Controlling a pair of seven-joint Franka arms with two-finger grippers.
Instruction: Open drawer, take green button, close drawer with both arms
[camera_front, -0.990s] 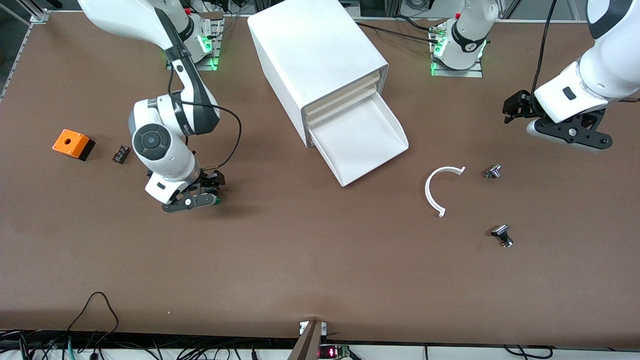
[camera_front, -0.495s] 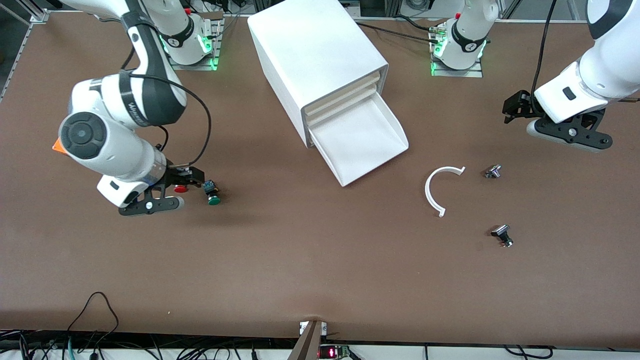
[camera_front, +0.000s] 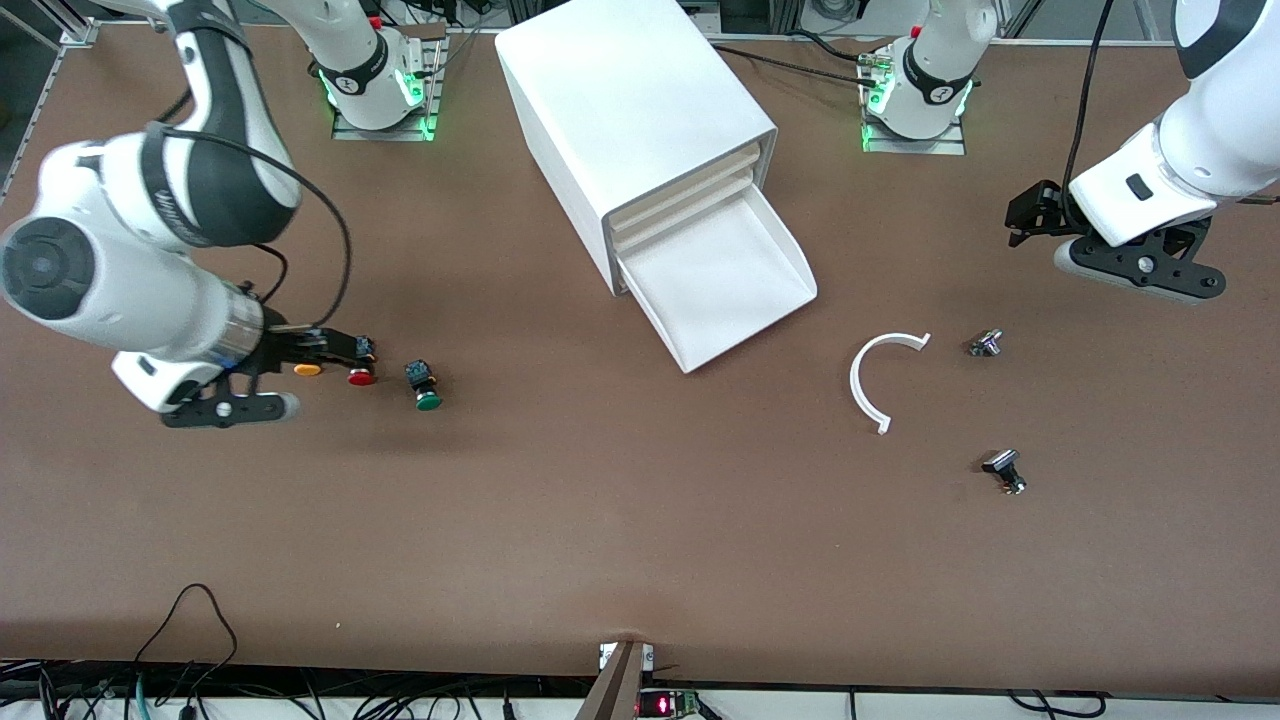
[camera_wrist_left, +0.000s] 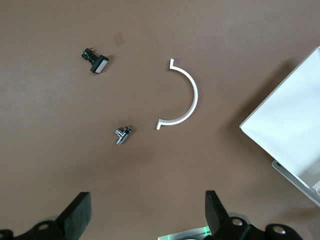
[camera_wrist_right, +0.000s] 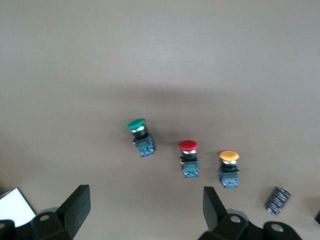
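While the cabinet stands at the middle of the surface, its parts lie as follows.

Drawer: lowest one, pulled out, its tray bare.

Green button: lying on its side on the surface, well apart from the drawer, toward the right arm's end; first of a row of three.

Red button: just beside the green one, further toward the right arm's end.

Orange button: next in the row, partly under the right gripper.

Right gripper: above the surface close by the orange button, fingers spread wide, holding nothing.

Left gripper: waiting in the air over the left arm's end of the surface, fingers wide, empty.

White curved strip: flat on the surface, nearer the front camera than the drawer.

Two small metal parts: beside the strip, apart from each other.

Small dark cylinder: seen in the right wrist view, near the orange button.
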